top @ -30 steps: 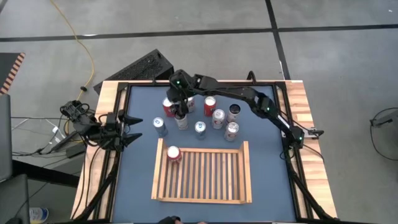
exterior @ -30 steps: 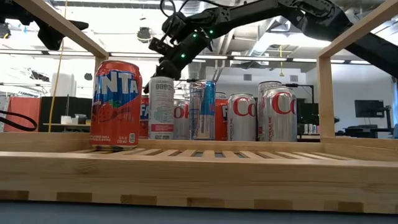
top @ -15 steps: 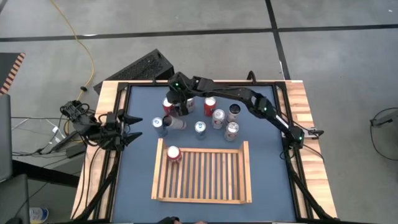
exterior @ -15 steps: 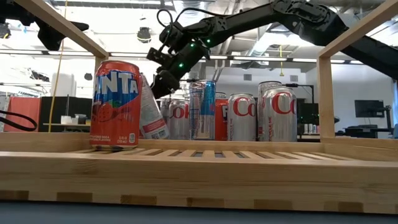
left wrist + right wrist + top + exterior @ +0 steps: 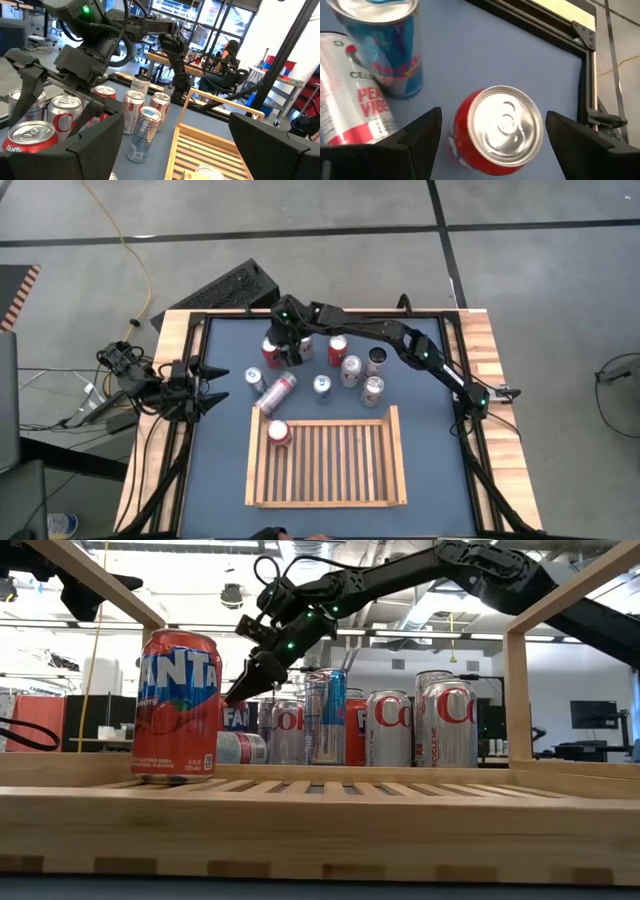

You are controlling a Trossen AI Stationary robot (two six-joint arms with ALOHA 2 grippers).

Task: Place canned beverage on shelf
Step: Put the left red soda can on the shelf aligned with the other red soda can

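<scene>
The light-wood slatted shelf [image 5: 325,465] lies at the table's near middle. One red Fanta can [image 5: 278,432] stands in its far left corner. A white can [image 5: 277,392] lies on its side on the blue tabletop just beyond the shelf's far rim; it also shows in the low view [image 5: 240,747] and the right wrist view [image 5: 350,100]. My right gripper [image 5: 287,358] is open and empty above a red can [image 5: 502,125], its fingers on either side of the can's top without touching. My left gripper [image 5: 215,387] waits open at the table's left edge.
Several upright cans stand in a cluster beyond the shelf: a blue one [image 5: 257,380], another blue one [image 5: 322,385], silver ones [image 5: 372,390] and red ones [image 5: 338,345]. Most of the shelf's slatted bottom is bare. A black rail [image 5: 540,25] edges the table's far side.
The white can stood upright under my right gripper, then tipped toward the shelf and fell; it now lies on its side on the tabletop. My right gripper has sunk a little and now hangs over the red can.
</scene>
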